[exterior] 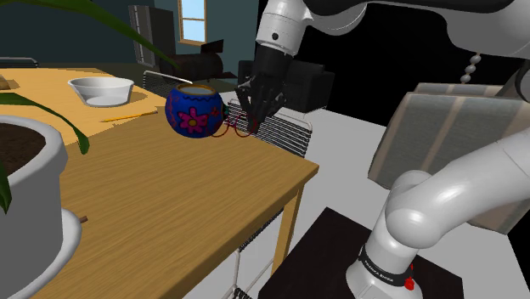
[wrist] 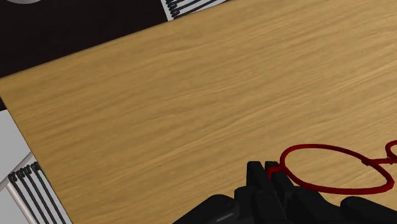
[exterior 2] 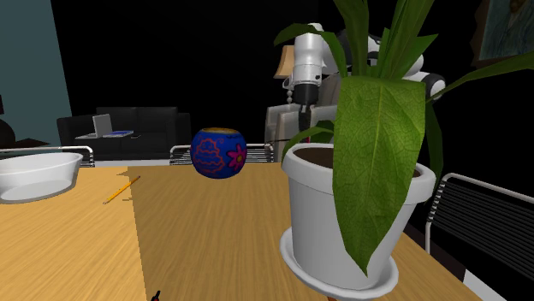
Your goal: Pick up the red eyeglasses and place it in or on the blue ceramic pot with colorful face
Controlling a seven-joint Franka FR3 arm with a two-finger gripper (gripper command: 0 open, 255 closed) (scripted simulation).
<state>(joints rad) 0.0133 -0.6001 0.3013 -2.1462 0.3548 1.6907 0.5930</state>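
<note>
Looking along the gripper (wrist: 270, 177) in the wrist view, you see its fingers clamped together on one rim of the red glasses (wrist: 366, 163), over the table (wrist: 159, 108). In the shoulder view the glasses (exterior: 240, 129) sit under the gripper (exterior: 252, 115), just right of the blue pot (exterior: 194, 110).

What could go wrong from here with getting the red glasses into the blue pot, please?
1. The gripper pinches the red eyeglasses by one thin rim, with the rest sticking out sideways, so they may swivel or slip.
2. The blue pot stands right beside the gripper, so the frame could catch its wall instead of clearing its rim.
3. All this is near the edge of the table, so dropped glasses might fall off it.
</note>
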